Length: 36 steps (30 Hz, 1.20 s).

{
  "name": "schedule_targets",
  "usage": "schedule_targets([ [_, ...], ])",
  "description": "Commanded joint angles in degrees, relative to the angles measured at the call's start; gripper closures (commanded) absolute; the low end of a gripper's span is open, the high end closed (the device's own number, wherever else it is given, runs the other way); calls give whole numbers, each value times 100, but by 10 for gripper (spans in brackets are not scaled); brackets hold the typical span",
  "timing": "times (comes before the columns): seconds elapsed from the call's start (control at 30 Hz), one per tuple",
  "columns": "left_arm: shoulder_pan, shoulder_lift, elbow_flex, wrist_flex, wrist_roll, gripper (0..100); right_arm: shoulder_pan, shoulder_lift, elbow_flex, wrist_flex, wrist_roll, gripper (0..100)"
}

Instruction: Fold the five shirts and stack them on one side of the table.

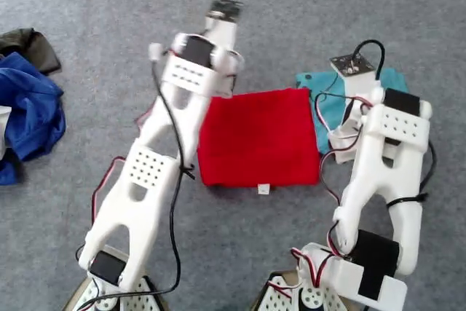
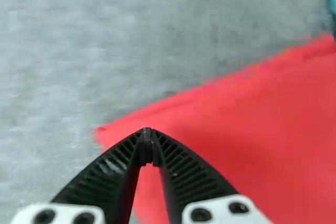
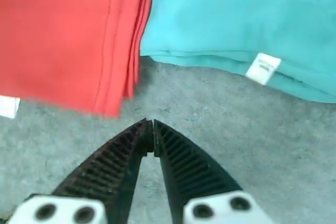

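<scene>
Just beyond the left hand (image 2: 147, 142), whose two black fingers are pressed together tip to tip with nothing between them, a corner of the folded red shirt (image 2: 247, 129) lies flat on the desk (image 2: 105, 35). Whether the tips touch the cloth is hard to tell.

The right hand (image 3: 150, 132) is likewise pressed together and empty. It hangs over bare grey felt, with the red shirt's layered edge just ahead of it to one side and the teal shirt (image 3: 236, 19) just ahead to the other. The two shirts lie side by side, and the red one overlaps the teal one's border. A white label (image 3: 262, 68) sits at the teal shirt's hem.

In the high view, the white arm (image 1: 386, 151) above the right hand covers much of the teal shirt. The other arm (image 1: 182, 100) hides the red shirt's corner nearest the left hand.

Well apart from the left hand, on its outer side, a crumpled blue shirt (image 1: 33, 118) is cut off by the frame's edge. A dark shirt (image 1: 29, 45) is bunched just beyond it. A white scrap at that edge is too cropped to identify.

Grey felt covers the whole desk. Past its far edge only a thin strip of the room shows, too little to make out.
</scene>
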Motion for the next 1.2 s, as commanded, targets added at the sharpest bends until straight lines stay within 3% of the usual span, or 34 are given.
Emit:
schedule_targets([
  [0.0, -119, 88, -22, 18, 0, 971, -229, -207, 409, -677, -343, 982],
  [0.27, -690, 1143, -40, -132, 26, 971, -1319, -189, 1437, -1864, -1099, 981],
  [0.4, -760, 1152, -426, -141, 273, 971, -1125, -189, 2114, -2716, -1125, 981],
  [0.6, -769, 1231, -497, -149, 273, 971, -738, 277, 2325, -2998, -967, 981],
  [0.8, -778, 1125, -655, -53, 255, 971, -721, 514, 1569, -2057, -879, 983],
  [1.0, -840, 202, -593, 18, 70, 970, -738, -541, 479, -765, -844, 983],
  [1.17, -1156, -545, -426, 26, -185, 970, -756, -1112, 338, -264, -879, 983],
])
